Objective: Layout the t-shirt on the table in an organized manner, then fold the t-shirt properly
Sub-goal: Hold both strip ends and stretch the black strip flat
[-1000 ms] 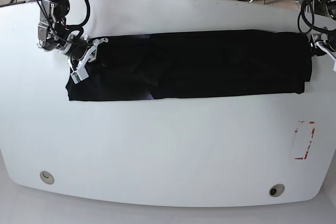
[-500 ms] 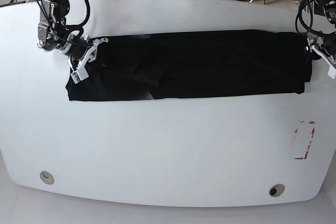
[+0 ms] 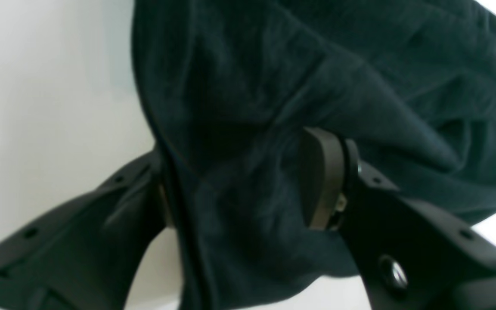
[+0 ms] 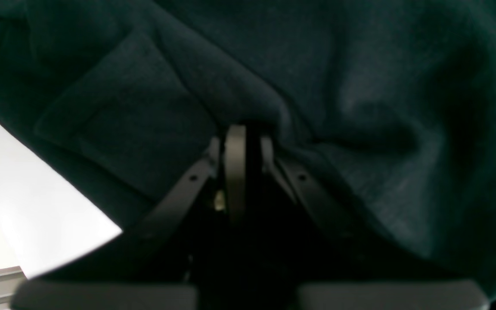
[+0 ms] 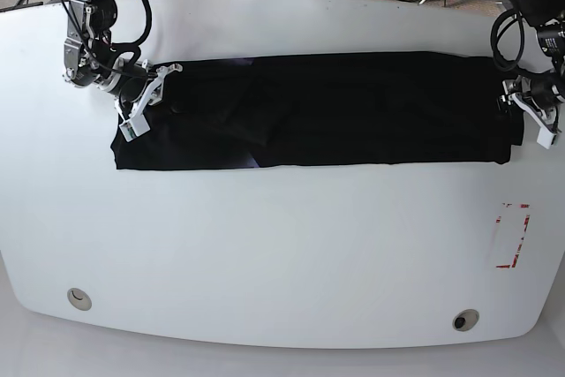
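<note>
White and glossy, the worktop [image 5: 282,245] fills my remote feed, with cables trailing along the floor at its far edge. Across the far half lies the t-shirt [image 5: 327,110], a long black band of cloth folded into a strip that runs from left to right, print side hidden. At the strip's left end I see my right claw [image 5: 148,94] held a little above the worktop; its wrist view shows the fingers [image 4: 235,172] pressed together with a fold of the dark cloth pinched between them. At the strip's right end my left claw [image 5: 530,116] sits at the cloth's edge; its wrist view shows the two fingers [image 3: 323,181] standing apart, with a hanging bunch of the shirt's fabric between them and white worktop visible on either side. Whether those fingers actually press the cloth I cannot tell from the blurred close-up. A red tape mark [image 5: 512,236] sits near the right edge, well apart from the shirt, and two small round holes [image 5: 464,320] mark the near corners, one left and one right.
</note>
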Robot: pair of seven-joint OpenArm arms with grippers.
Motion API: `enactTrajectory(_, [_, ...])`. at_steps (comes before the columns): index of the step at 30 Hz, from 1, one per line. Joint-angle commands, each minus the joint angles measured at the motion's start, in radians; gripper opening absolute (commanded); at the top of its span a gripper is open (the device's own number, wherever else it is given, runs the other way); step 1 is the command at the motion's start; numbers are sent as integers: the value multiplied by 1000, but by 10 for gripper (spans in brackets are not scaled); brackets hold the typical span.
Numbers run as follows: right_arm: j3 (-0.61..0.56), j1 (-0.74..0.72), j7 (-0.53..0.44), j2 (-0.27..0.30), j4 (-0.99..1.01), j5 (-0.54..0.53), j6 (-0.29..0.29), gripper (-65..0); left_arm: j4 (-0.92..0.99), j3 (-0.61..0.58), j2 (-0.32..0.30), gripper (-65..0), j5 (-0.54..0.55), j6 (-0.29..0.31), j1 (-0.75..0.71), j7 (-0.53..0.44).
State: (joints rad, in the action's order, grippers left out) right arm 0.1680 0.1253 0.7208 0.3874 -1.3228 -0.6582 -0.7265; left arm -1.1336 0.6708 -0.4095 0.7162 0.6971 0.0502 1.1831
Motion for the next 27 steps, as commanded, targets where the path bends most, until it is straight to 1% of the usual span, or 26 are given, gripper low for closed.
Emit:
enactTrajectory(1, [-8,9,99,6,9,97,28,-606,-1,-7,-18,-293,3,1,1,-25])
enactTrajectory(4, [-6,9,99,6,9,97,28,-606,0,-35,-18,-293,3,1,-2,-50])
enactTrajectory(11, [-6,9,99,6,9,97,28,-606,0,-110,-16,-297,4,1,-5,-61])
enactTrajectory(16, [-6,9,99,6,9,97,28,-606,-9,-110,7,-300,6,1,-3,-61])
enactTrajectory(18, [-6,9,99,6,9,97,28,-606,-9,-110,10,-317,6,1,-3,-61])
enactTrajectory(20, [-6,9,99,6,9,97,28,-606,-9,-110,10,-371,6,1,-3,-62])
enactTrajectory(22, [-6,9,99,6,9,97,28,-606,-9,-110,10,-461,6,1,-3,-65])
enactTrajectory(23, [-6,9,99,6,9,97,28,-606,-9,-110,10,-490,4,1,-2,-68])
enactTrajectory(24, [-6,9,99,6,9,97,28,-606,-9,-110,10,-551,4,1,-2,-78])
enactTrajectory(26, [-6,9,99,6,9,97,28,-606,-9,-113,10,-621,4,1,-2,-90])
enactTrajectory(27, [-6,9,99,6,9,97,28,-606,-10,-113,10,-643,4,1,-2,-95])
